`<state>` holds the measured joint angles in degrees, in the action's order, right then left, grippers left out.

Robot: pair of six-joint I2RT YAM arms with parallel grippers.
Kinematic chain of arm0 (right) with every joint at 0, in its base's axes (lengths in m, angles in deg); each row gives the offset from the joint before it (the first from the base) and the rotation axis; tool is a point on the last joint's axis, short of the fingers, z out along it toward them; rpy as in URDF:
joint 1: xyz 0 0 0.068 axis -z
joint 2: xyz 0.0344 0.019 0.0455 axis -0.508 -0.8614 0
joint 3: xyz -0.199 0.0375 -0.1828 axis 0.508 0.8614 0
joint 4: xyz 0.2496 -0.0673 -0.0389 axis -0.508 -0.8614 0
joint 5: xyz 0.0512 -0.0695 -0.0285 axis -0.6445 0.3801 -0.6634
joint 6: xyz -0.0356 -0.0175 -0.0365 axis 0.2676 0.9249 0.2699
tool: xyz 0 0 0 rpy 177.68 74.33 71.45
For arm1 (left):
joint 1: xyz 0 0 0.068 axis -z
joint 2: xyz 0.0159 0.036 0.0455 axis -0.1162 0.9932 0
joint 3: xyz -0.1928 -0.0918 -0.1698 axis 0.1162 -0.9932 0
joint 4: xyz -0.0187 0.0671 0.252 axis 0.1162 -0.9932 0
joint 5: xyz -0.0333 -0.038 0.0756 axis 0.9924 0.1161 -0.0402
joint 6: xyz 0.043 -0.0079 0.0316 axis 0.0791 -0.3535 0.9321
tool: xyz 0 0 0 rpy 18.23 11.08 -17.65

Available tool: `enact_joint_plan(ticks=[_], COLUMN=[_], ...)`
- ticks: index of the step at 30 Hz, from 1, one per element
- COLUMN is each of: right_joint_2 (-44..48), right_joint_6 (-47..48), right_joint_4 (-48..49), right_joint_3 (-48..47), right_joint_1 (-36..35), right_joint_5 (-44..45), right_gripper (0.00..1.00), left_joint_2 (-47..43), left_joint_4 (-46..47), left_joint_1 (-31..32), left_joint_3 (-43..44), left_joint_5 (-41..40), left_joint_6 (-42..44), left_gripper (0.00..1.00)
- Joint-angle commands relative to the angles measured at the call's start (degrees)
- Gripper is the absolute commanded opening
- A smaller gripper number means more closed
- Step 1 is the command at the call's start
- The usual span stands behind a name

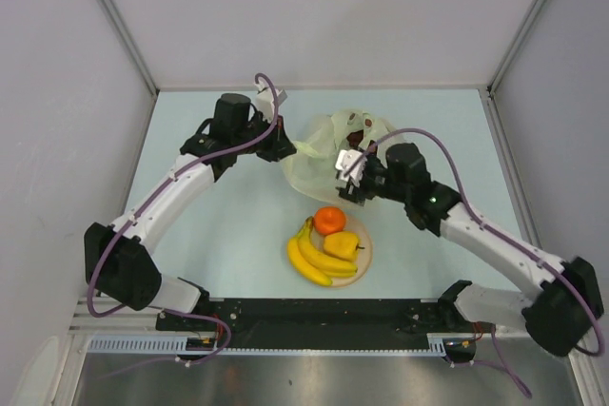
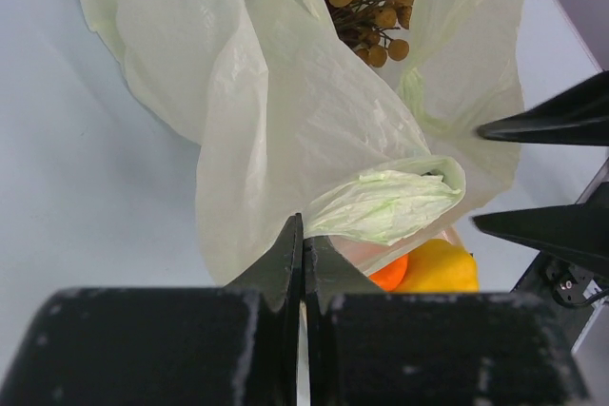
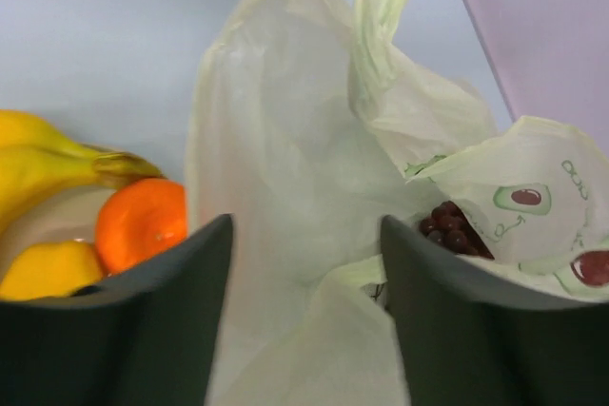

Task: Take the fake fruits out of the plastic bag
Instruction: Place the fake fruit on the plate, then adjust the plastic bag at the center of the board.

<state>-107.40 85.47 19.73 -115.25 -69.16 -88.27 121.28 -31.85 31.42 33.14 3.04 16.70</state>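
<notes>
Directly before right hand [image 3: 304, 235], plastic bag [image 3: 276, 140]

The right gripper [image 3: 304, 235] has its fingers apart, with the slack wall of the bag [image 3: 285, 140] straight ahead between them. Ahead on its right the bag mouth gapes over the grapes [image 3: 455, 227]. Close on its left the orange [image 3: 143, 221] and bananas [image 3: 48, 154] crowd in, with open table [image 3: 105, 35] beyond them.

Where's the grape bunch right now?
In the right wrist view, the grape bunch lies inside the plastic bag, in its open mouth on the picture's right, just past the fingers.
</notes>
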Motion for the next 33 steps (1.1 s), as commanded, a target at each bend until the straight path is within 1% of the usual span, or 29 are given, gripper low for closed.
enact_joint_plan(ticks=[1,2,3,4,6,7,8,11,13,14,16,17,19,20,21,23,26,27,30,32,33], right_joint_2=[-10.6,-12.9,-14.8,-18.7,-21.9,-24.3,-24.9,-28.0,-29.2,-29.9,-29.6,-28.5,-27.1,-24.4,-23.2,-20.6,-16.2,-14.5,-12.7,-13.1,-13.3], right_joint_6=[-8.2,-9.5,-11.9,-13.0,-16.4,-18.0,-19.5,-23.4,-23.8,-24.0,-25.9,-26.7,-28.1,-28.3,-28.2,-28.1,-29.6,-29.6,-28.9,-28.1,-27.2], right_joint_4=[8.2,10.4,10.9,11.2,10.9,11.3,12.8,14.9,16.3,16.8,16.4,15.5,12.1,11.2,10.3,7.9,6.4,4.8,5.4,5.5,7.9], right_joint_3=[-4.1,-5.1,-5.6,-6.6,-8.8,-9.0,-9.0,-10.2,-11.0,-11.0,-10.9,-10.9,-10.4,-9.6,-8.9,-6.6,-4.6,-4.1,-2.9,-2.6,-2.6], right_joint_1=[-1.6,-1.6,-1.4,-1.4,-0.8,0.7,1.7,7.1,9.9,13.1,16.6,19.7,22.6,24.4,24.8,24.7,24.0,23.1,21.4,20.8,20.5], right_joint_5=[8.0,9.7,11.3,15.3,19.3,23.3,24.3,28.3,30.3,31.1,32.5,32.7,32.9,32.7,31.6,30.1,25.3,22.4,18.1,17.4,16.1], right_gripper=[0.50,0.42,0.39,0.37,0.36,0.35,0.32,0.27,0.25,0.23,0.21,0.20,0.19,0.19,0.19,0.19,0.21,0.21,0.29,0.30,0.30], left_joint_2=[-2.0,-2.2,-2.6,-3.2,-3.8,-4.1,-4.6,-5.4,-5.7,-5.8,-6.0,-6.4,-7.1,-7.2,-7.6,-7.7,-7.9,-7.7,-7.3,-7.3,-7.4], left_joint_4=[1.1,1.2,1.1,1.2,1.1,1.1,1.1,1.1,1.2,1.3,1.3,1.5,1.7,1.8,1.9,2.2,2.8,2.7,1.4,0.7,0.2], left_joint_1=[0.4,0.5,0.4,0.4,0.4,0.4,0.4,0.4,0.4,0.4,0.4,0.5,0.5,0.6,0.7,1.1,1.7,2.0,3.2,4.4,4.8], left_joint_3=[1.9,1.8,1.4,1.3,0.9,0.8,0.5,0.1,-0.3,-0.4,-0.4,-0.4,-0.2,0.0,0.2,0.3,0.3,0.6,2.4,3.9,4.2], left_joint_5=[0.3,0.1,0.0,-0.1,-0.3,-0.3,-0.4,-0.4,-0.2,0.0,0.6,0.9,2.5,3.6,6.7,9.7,13.3,13.9,15.6,15.7,15.5], left_joint_6=[1.0,1.1,1.1,1.1,1.2,1.3,1.4,1.5,1.3,1.2,0.9,0.7,0.2,0.2,0.2,0.3,-0.6,-0.8,0.6,2.6,3.0], left_gripper=[0.00,0.00,0.00,0.00,0.00,0.00,0.00,0.01,0.01,0.00,0.00,0.00,0.00,0.00,0.00,0.00,0.00,0.00,0.00,0.00,0.00])
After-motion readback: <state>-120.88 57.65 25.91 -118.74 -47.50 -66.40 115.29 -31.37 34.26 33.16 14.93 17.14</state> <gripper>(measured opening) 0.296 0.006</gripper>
